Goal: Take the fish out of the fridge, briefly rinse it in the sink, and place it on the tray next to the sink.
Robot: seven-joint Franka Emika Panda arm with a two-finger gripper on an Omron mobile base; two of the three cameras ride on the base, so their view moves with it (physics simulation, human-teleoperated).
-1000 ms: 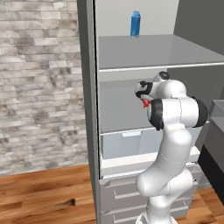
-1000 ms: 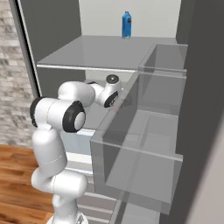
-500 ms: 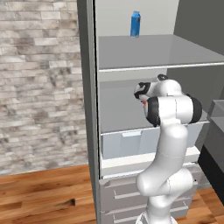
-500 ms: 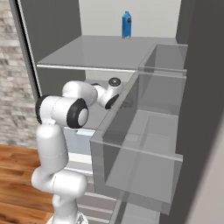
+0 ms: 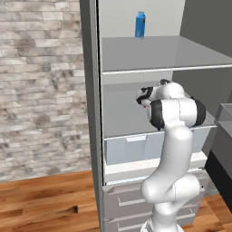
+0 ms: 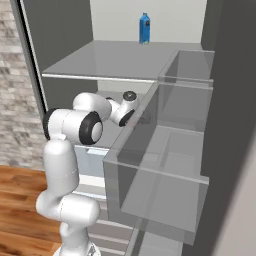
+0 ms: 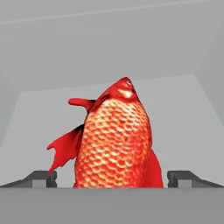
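Inside the tall grey fridge (image 5: 136, 59), we are reaching for the slender red scaly fish (image 7: 114, 144) on the middle shelf, at twelve o'clock between our gripper (image 7: 112, 178) jaws, spread wide. It looks light, slippery; mid-body seems safest.

arm bent forward at shoulder height, gripper (image 7: 112, 181) fingers spread wide apart
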